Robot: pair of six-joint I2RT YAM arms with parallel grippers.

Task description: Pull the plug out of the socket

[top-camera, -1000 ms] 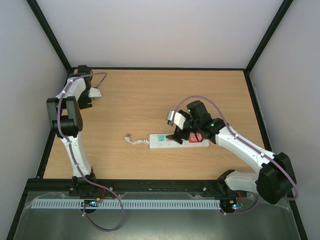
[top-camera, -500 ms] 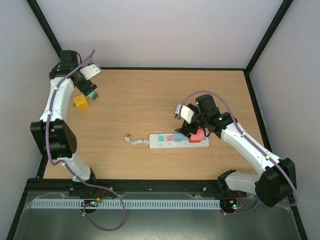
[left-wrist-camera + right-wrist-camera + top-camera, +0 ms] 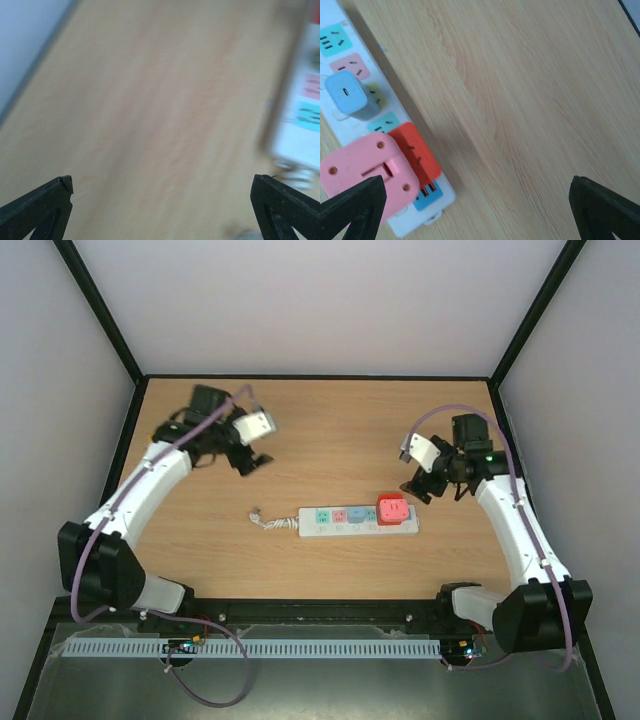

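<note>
Left gripper [image 3: 250,460] and right gripper [image 3: 416,490] both tilt down and inward toward each other, jaws spread wide, holding nothing.

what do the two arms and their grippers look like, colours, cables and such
Both are alike: white tube-like links joined by bulky black joints. The left arm and right arm each carry a thin purple cable looping alongside. The left gripper and right gripper each have a white block behind two black wedge-shaped fingers. No markings are readable.
</note>
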